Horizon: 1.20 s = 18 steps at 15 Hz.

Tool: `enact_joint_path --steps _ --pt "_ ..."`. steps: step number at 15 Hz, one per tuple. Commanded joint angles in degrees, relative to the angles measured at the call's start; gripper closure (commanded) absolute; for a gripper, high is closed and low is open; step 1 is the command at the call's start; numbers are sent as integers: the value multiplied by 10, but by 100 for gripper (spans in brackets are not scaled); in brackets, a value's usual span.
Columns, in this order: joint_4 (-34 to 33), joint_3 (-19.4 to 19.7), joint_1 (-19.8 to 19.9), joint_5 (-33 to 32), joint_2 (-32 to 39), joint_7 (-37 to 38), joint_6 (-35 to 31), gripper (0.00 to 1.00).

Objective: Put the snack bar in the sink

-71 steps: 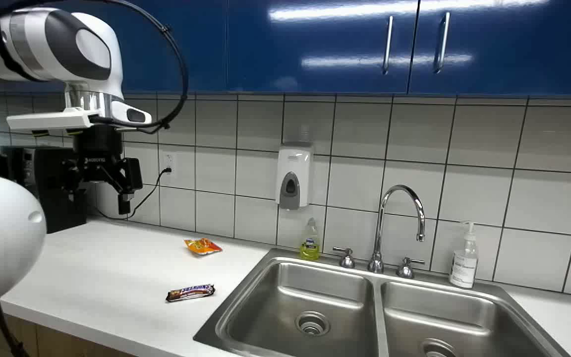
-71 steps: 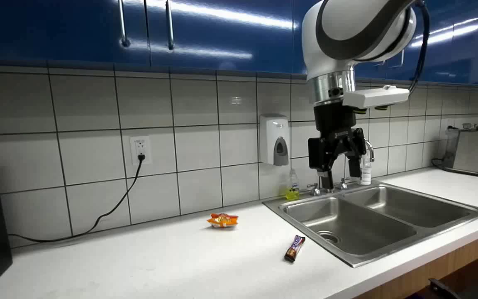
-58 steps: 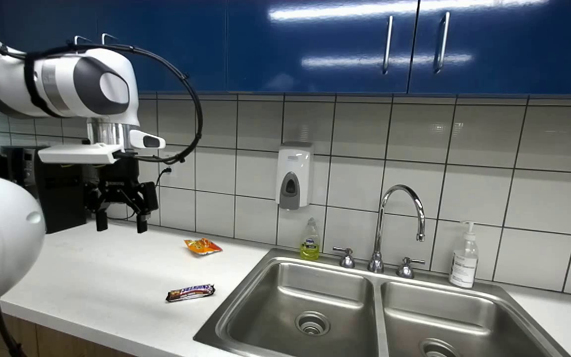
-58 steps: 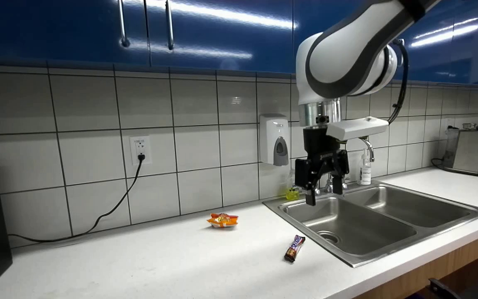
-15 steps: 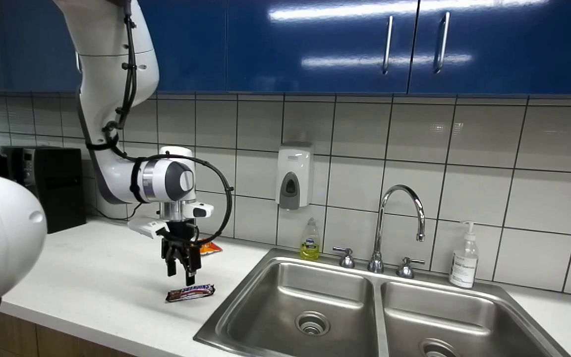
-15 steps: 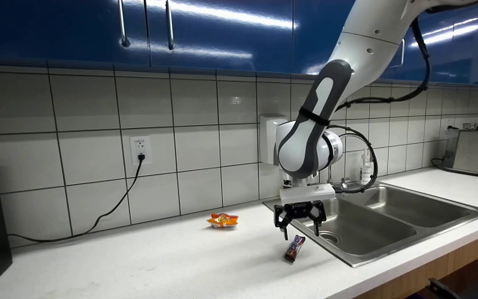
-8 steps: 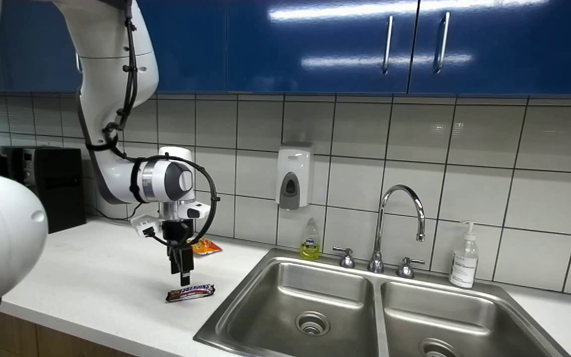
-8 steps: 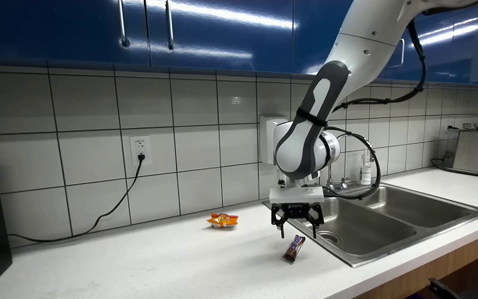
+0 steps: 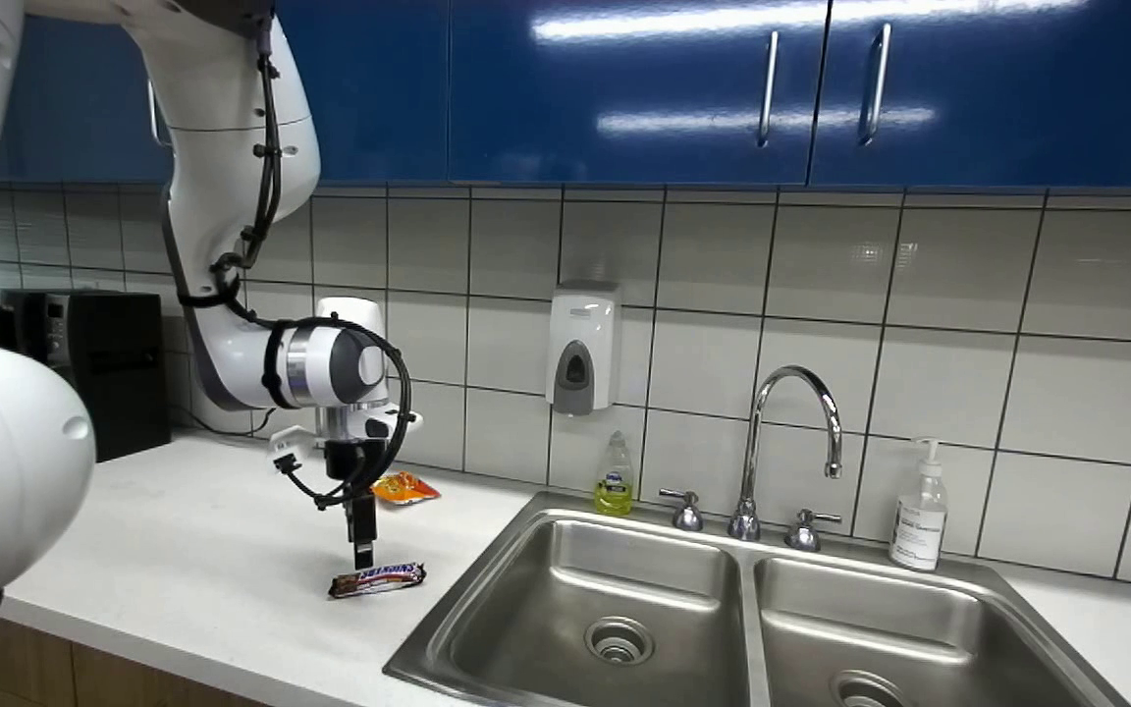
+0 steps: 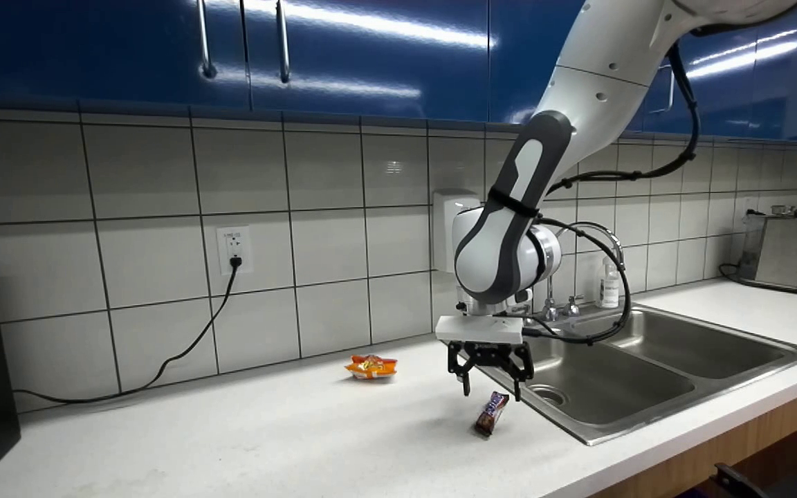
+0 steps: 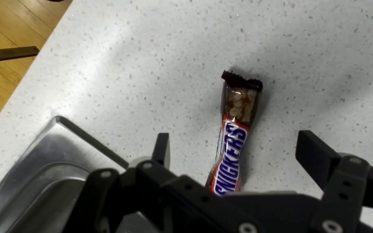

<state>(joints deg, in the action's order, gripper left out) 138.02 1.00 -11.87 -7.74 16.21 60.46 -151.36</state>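
Observation:
The snack bar is a Snickers in a brown, white and red wrapper, lying on the white counter in both exterior views (image 9: 379,581) (image 10: 491,415) and in the wrist view (image 11: 230,152). My gripper (image 11: 233,142) is open and empty, pointing down just above the bar; it also shows in both exterior views (image 9: 363,560) (image 10: 492,392). In the wrist view the bar lies between the spread fingers, apart from both, with its lower end hidden by the gripper. The steel double-basin sink (image 9: 467,596) (image 10: 584,434) is beside the bar, and its corner shows in the wrist view (image 11: 73,140).
An orange snack packet (image 9: 406,489) (image 10: 371,367) lies on the counter near the tiled wall. A dish soap bottle (image 9: 614,479), a tall faucet (image 9: 750,471) and a pump bottle (image 9: 919,525) stand at the sink's back. A soap dispenser (image 9: 582,344) hangs on the wall.
My gripper has come down from high above the counter to just over the bar and has turned about its vertical axis. It stays open. The bar has not moved.

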Motion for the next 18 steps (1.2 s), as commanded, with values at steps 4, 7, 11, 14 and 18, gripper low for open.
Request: enact_joint_path --steps 4,7,11,14,18 --pt "-28 23 -13 -3 41 51 -24 0" --pt "-37 36 -20 -7 56 61 -33 0" --pt "-45 48 -24 -2 73 64 -41 0" --pt "-51 55 -28 1 82 64 -43 0" --pt "-57 60 -29 4 91 62 -42 0"
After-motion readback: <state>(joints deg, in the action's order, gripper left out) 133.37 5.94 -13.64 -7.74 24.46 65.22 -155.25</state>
